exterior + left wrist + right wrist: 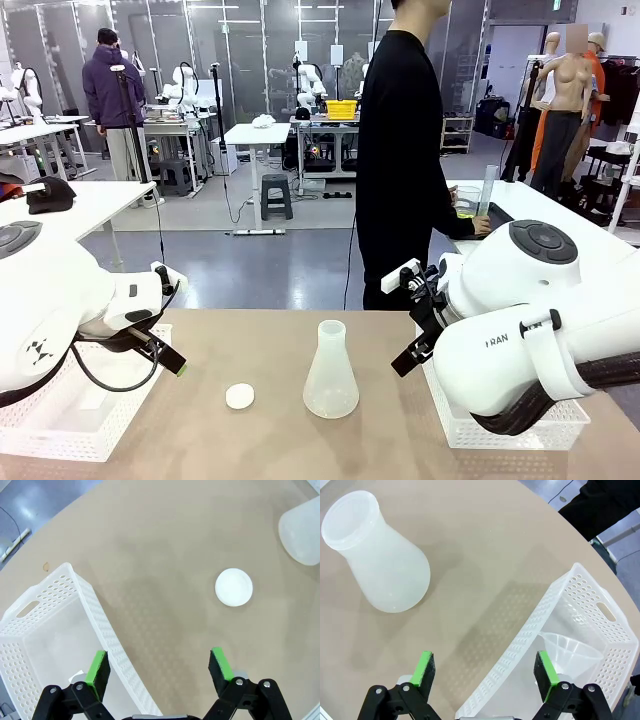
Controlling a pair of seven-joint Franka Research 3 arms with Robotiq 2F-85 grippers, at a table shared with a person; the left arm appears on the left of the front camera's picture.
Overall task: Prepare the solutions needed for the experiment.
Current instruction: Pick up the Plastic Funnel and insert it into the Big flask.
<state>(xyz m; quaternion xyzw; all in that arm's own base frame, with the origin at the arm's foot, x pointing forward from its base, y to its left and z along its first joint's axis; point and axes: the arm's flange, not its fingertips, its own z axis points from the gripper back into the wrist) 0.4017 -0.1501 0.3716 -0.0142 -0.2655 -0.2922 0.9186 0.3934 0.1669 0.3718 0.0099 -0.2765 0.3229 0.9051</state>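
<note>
A frosted white conical flask (330, 375) stands upright and uncapped at the middle of the table, and it looks empty (380, 565). Its small white round cap (240, 396) lies to its left (233, 587). My left gripper (165, 352) hovers open over the table beside the left basket, short of the cap (160, 667). On the other side, my right gripper (414, 320) is open too, above the right basket's rim and right of the flask (485, 672). The solutions seem to be the pale yellow-green liquid (466, 206) on a side table, where the person's hand (483, 226) holds a tall clear cylinder (486, 190).
A white perforated basket (60, 420) sits at the table's left edge (100, 615). A second one (500, 432) on the right holds a clear funnel (572, 652). The person in black (400, 150) stands at the far side, turned towards the side table.
</note>
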